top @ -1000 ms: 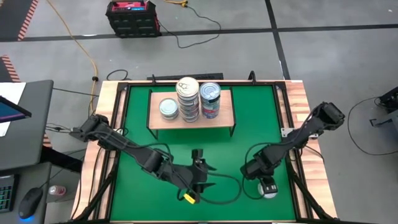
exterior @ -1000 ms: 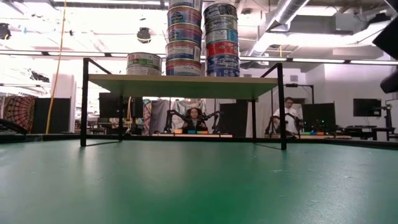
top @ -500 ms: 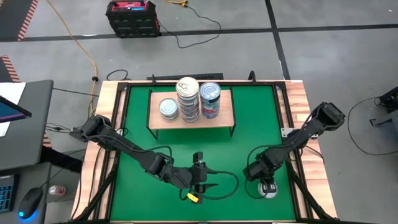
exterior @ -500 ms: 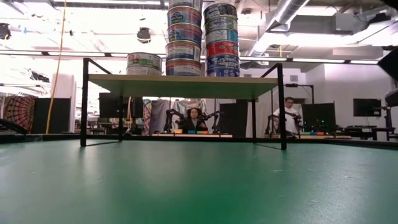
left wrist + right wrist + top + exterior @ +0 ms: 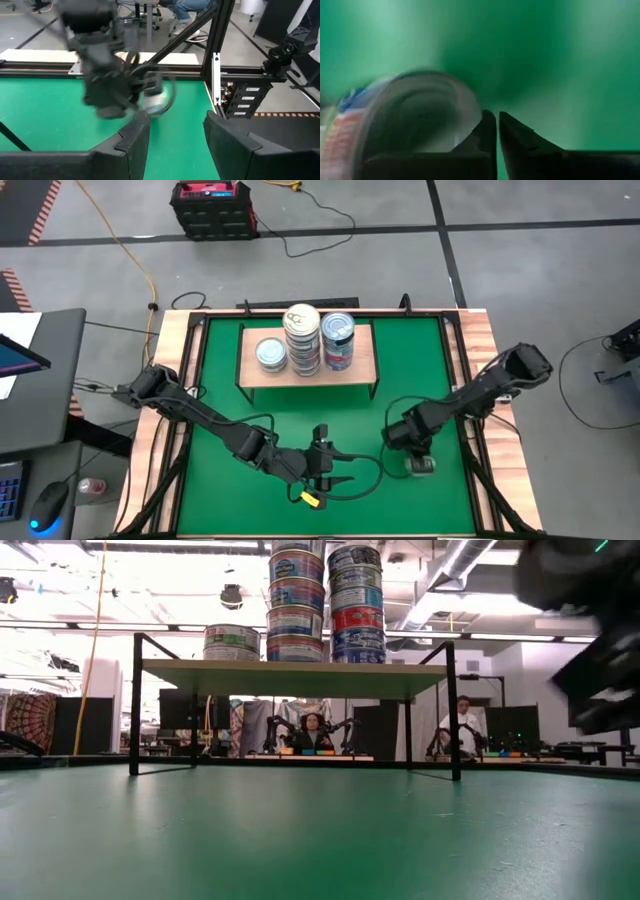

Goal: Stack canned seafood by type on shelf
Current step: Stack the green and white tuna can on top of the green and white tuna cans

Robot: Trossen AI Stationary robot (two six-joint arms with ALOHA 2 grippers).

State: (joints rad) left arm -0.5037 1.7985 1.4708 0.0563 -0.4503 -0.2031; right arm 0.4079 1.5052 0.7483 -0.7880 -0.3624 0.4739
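The right gripper [image 5: 418, 463] has snapped shut beside the can [image 5: 421, 466], missing it, so another grab is needed; left gripper [image 5: 330, 480] is waiting, fingers apart.

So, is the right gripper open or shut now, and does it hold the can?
Shut. In its wrist view the right gripper has its fingers nearly touching, and the can lies beside them, not between them.

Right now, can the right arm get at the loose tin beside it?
Probably yes: the tin lies right beside the right pincer with nothing between, but the pincer is shut and must open first.
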